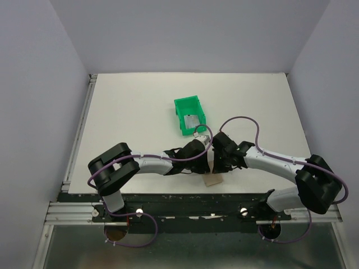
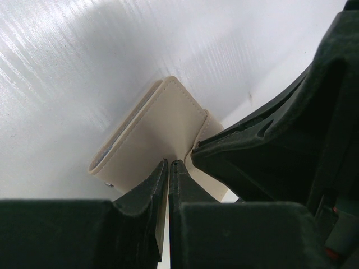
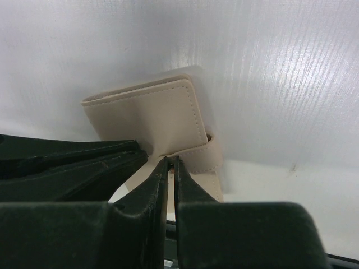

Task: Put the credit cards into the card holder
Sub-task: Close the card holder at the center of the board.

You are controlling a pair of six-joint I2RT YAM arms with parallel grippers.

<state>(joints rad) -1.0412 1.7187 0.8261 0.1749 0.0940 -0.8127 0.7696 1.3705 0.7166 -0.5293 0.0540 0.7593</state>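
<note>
The tan card holder (image 1: 213, 180) lies folded near the table's front edge, mostly hidden under the two wrists in the top view. My left gripper (image 2: 169, 163) is shut on a thin edge of the card holder (image 2: 157, 131). From the opposite side my right gripper (image 3: 172, 161) is shut on the card holder (image 3: 148, 115) where its strap wraps around. The two grippers meet almost tip to tip, left gripper (image 1: 205, 162) and right gripper (image 1: 219, 163). One silver-grey credit card (image 1: 192, 121) lies inside the green bin (image 1: 180, 106).
The green plastic bin stands just beyond the grippers, at the middle of the white table (image 1: 129, 112). Grey walls close in the table on three sides. A black rail (image 1: 185, 204) runs along the near edge.
</note>
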